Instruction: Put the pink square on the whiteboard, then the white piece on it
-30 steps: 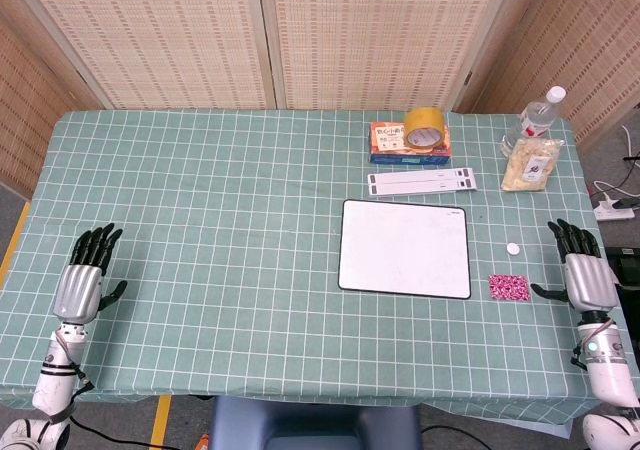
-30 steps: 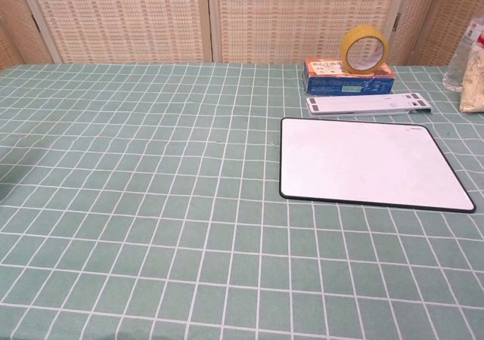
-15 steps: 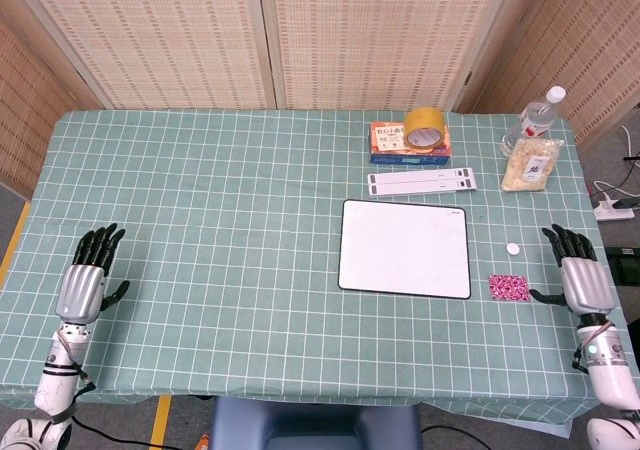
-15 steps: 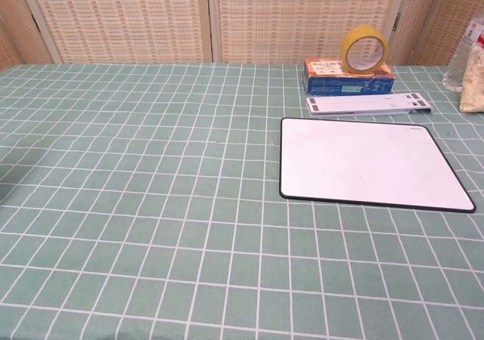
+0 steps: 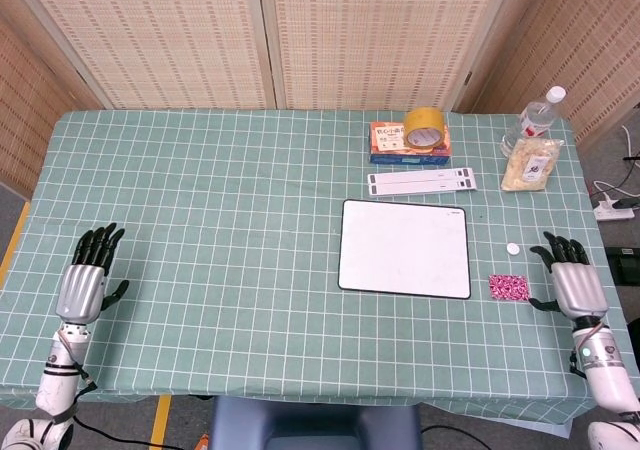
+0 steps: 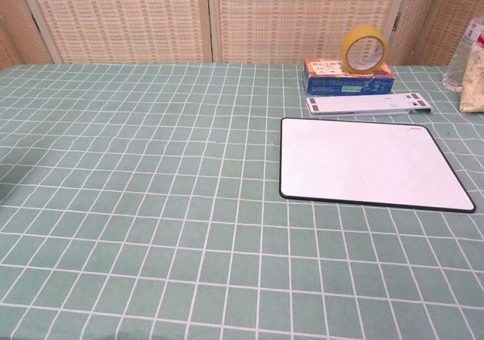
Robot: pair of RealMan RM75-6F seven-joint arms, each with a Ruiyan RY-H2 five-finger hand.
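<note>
The pink square (image 5: 509,288) lay flat on the table (image 5: 220,200), right of the whiteboard (image 5: 405,248). Thin and light, it probably needed edge-pinching. The right hand (image 5: 572,284) was held nearby, fingers spread, empty.

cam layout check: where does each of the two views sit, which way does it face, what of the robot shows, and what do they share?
Head view: high above the near table edge, looking steeply down; shows the whole table, the left hand and right hand, the pink square and the white piece.
Chest view: low at the near edge, looking forward across the table; no hands or arms show.
Shared: whiteboard, tape roll on its box, white strip, wicker screen.
</note>
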